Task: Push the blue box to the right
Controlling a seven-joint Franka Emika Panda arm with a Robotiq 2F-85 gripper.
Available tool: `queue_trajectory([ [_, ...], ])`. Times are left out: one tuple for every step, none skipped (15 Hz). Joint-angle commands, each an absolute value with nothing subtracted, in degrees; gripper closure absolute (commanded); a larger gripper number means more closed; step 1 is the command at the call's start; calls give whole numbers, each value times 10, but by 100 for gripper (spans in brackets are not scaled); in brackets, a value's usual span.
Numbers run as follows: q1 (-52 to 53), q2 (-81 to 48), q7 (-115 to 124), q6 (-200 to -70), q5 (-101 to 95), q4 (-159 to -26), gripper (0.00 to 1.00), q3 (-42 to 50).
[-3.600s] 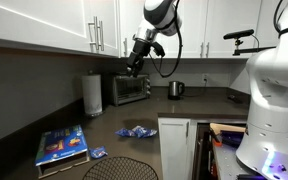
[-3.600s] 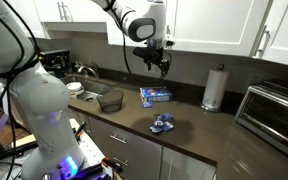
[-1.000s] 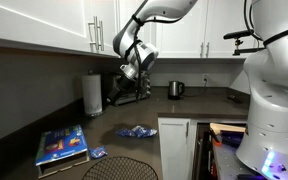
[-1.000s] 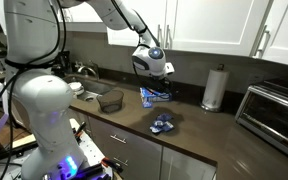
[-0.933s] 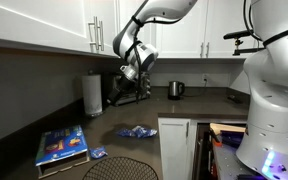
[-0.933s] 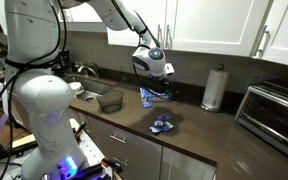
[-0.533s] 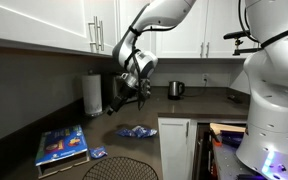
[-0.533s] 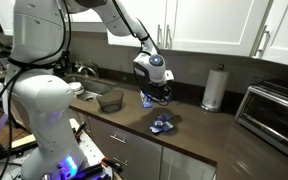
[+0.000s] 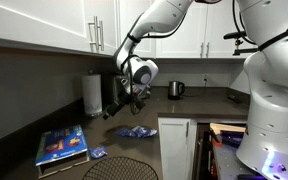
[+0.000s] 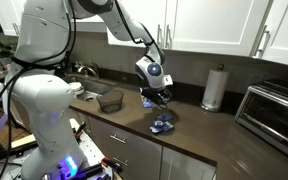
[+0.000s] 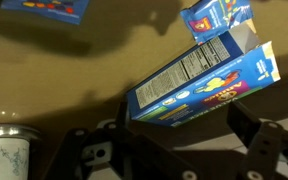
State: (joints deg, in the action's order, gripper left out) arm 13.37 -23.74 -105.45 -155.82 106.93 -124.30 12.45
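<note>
Blue box point(image 11: 199, 80) lies on the counter point(image 11: 74, 65) at 12 o'clock from the gripper point(image 11: 169, 148), which is spread wide and empty. Lower it, lay one finger against the box's long side, and push slowly, clear of the wrapper point(image 11: 219, 15) at 1 o'clock.

Blue box point(image 9: 62, 146) printed cardboard; countertop point(image 9: 179, 108) dark, smooth; toaster oven point(image 10: 274, 112) metal.
</note>
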Motion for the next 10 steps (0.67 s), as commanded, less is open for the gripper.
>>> queue_trajectory([
  [131,-271,-1125,-1535,1130,-1208,0,126],
  [130,-277,-1128,-1527,1134,-1200,0,127],
  [129,-284,-1134,-1520,1141,-1193,0,127],
  [128,-290,-1137,-1511,1145,-1185,0,128],
  [126,-296,-1139,-1501,1151,-1178,0,128],
  [125,-302,-1143,-1491,1159,-1171,0,129],
  [124,-306,-1134,-1480,1151,-1167,0,129],
  [133,-292,-1109,-1499,1131,-1184,0,130],
  [132,-295,-1109,-1497,1131,-1181,0,130],
  [133,-297,-1109,-1497,1131,-1181,0,130],
])
